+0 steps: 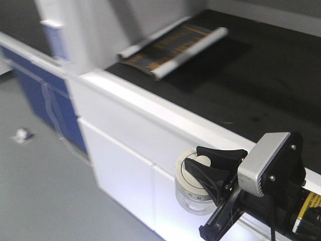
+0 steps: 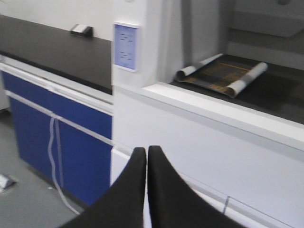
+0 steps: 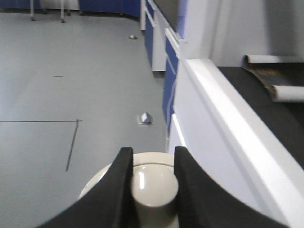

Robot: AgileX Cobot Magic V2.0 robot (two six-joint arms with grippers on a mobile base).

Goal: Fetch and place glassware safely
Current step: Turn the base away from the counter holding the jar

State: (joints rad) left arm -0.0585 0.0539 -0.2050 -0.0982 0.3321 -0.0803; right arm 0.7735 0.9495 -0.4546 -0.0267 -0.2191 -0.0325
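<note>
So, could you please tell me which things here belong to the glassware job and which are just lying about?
Job: glass jar, its cream lid, right claw clamped on the lid's knob.
Lying about: rolled poster, scrap on the floor, blue cabinets, and the shut, empty left claw.

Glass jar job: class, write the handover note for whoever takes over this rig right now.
Left end effector: shut, empty.
Right end effector: shut on the lid knob of the glass jar.
Jar: in the air beside the white cabinet front, not yet over the black worktop.
Done: fetch. Left: lift, set it likely on the worktop, release. Grip is on the lid only, so move gently.
</note>
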